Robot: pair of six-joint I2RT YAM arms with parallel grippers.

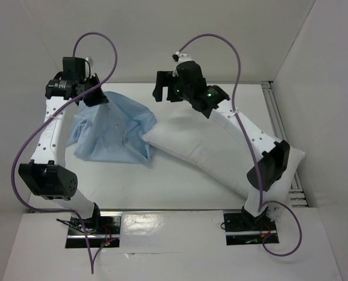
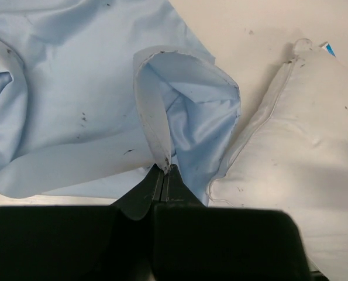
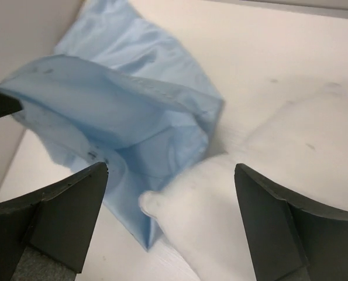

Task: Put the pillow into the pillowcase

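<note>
A white table [image 1: 179, 187] fills the view, enclosed by plain white walls [image 1: 162, 35] at the back and both sides, with a metal rail [image 1: 276, 111] along its right edge. The pillow [image 1: 220, 158] lies flat on the table, its long axis running diagonally from near the right arm's base to a far-left corner that meets the pillowcase [image 1: 112, 132]. The pillowcase sits crumpled at the far left, its mouth facing the pillow. The left gripper [image 2: 164, 175] is clamped on the pillowcase's hem, lifting it. The right gripper [image 3: 171, 170] hangs above the pillow's corner with its jaws spread wide, holding nothing.
</note>
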